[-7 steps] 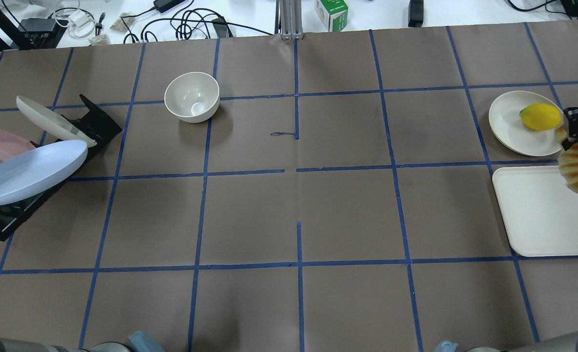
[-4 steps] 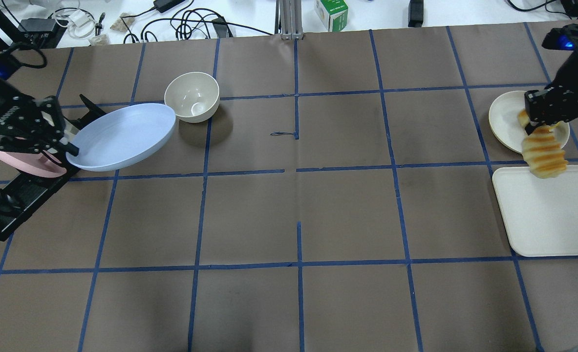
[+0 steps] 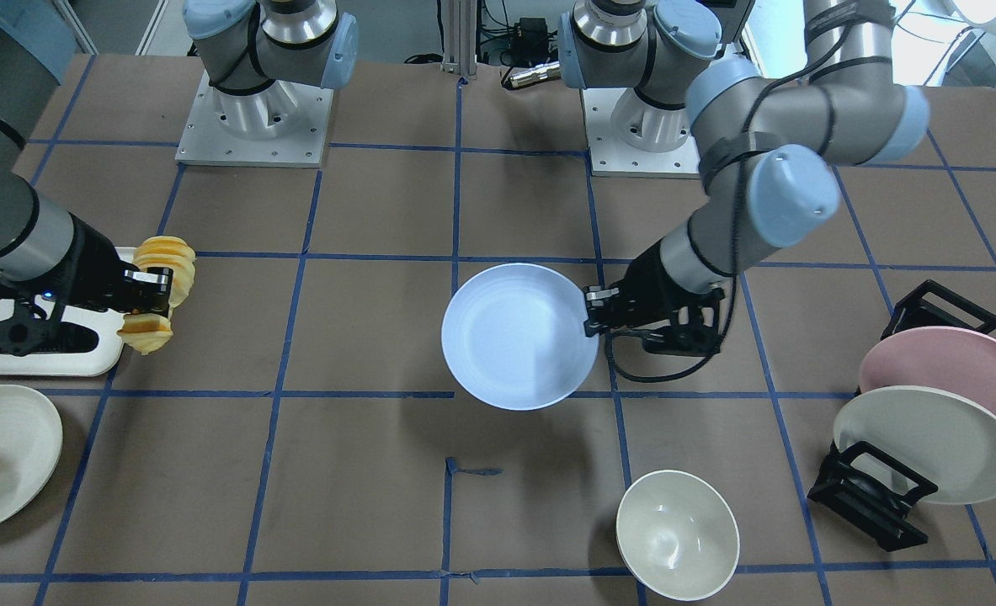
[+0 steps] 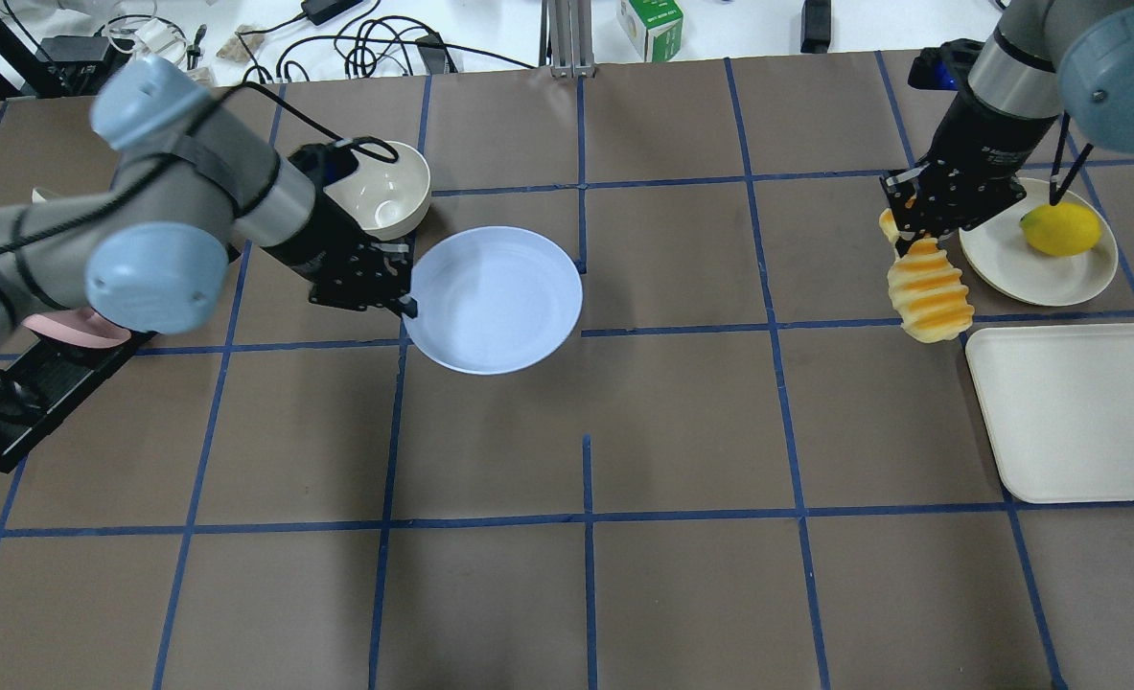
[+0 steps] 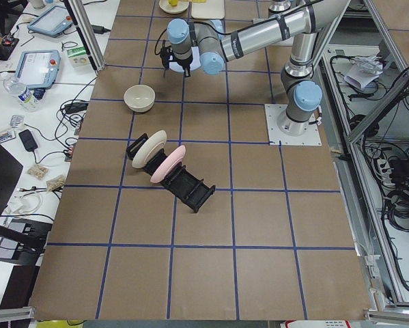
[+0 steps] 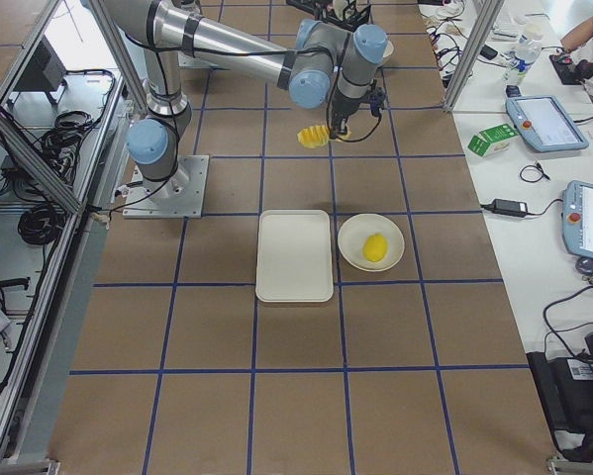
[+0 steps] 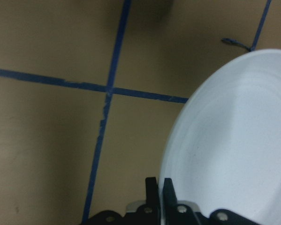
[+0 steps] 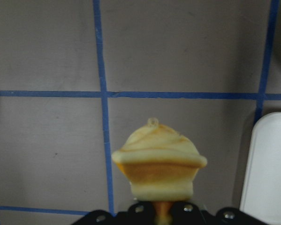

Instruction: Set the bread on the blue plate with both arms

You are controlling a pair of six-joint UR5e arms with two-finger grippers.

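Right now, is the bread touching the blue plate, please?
Apart: the overhead view shows bare table between the bread and the plate.

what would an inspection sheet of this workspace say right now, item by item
surface: brown table cover with a blue tape grid, flat.
job's things: blue plate gripped at its rim near the table's middle; bread hanging beside the tray, far from the plate.
clutter: cream bowl; yellow fruit on a small cream plate; pink plate and cream-white plate in a black rack.
grippers: left gripper shut on the plate's rim; right gripper shut on the bread.
cables: black cable looping under the left wrist; loose leads on the white bench.
surroundings: green carton on the bench.
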